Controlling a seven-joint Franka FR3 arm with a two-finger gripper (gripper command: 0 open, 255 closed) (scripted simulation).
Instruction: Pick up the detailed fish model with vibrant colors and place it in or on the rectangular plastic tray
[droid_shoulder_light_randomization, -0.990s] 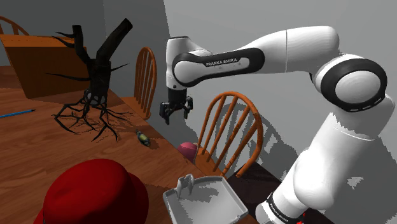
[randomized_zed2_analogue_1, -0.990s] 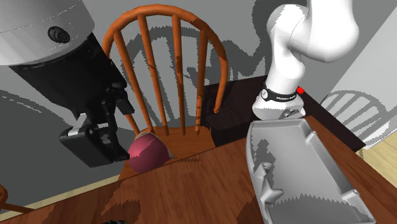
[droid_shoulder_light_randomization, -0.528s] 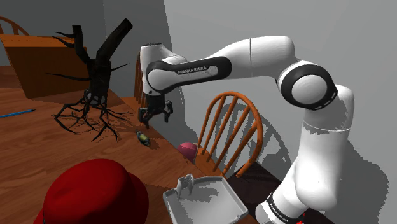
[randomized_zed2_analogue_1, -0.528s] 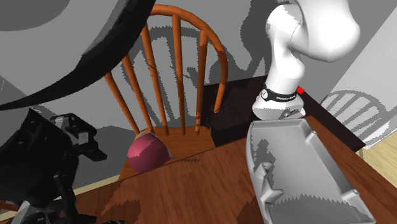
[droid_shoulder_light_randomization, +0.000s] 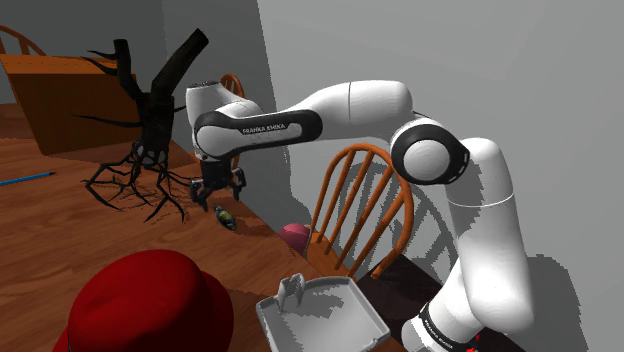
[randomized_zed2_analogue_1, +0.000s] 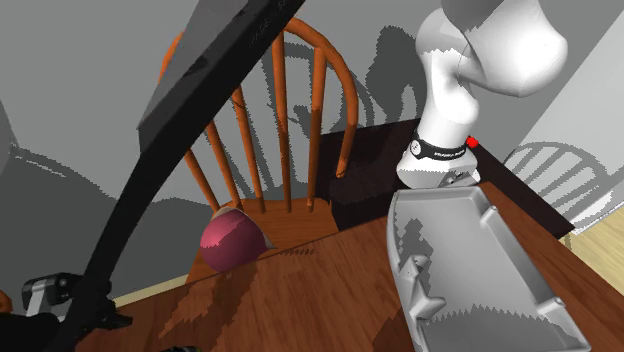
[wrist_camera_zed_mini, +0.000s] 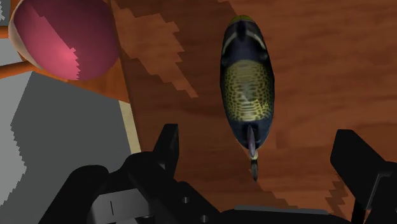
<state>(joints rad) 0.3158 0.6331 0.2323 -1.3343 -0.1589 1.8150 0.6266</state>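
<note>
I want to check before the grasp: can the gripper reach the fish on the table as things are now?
Probably yes. The gripper hangs open just above the fish, and nothing stands between them on the wooden table.

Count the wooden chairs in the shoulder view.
3: near chair beside the tray, middle chair mostly behind the arm, far chair at the upper left edge. Others may be hidden.

Tally on and around the bench (droid_shoulder_light_randomization: 60, 235)
One patterned fish model (wrist_camera_zed_mini: 248, 79), one grey rectangular tray (droid_shoulder_light_randomization: 325, 318), one red hat (droid_shoulder_light_randomization: 150, 305), one black tree-root sculpture (droid_shoulder_light_randomization: 152, 120) and one blue pencil (droid_shoulder_light_randomization: 27, 179) lie on it; one maroon ball (randomized_zed2_analogue_1: 232, 240) sits on one of three spindle-back wooden chairs (droid_shoulder_light_randomization: 365, 149); one white arm (droid_shoulder_light_randomization: 350, 100) carries one pincer (wrist_camera_zed_mini: 259, 153) with two black fingers (wrist_camera_zed_mini: 167, 146).
</note>
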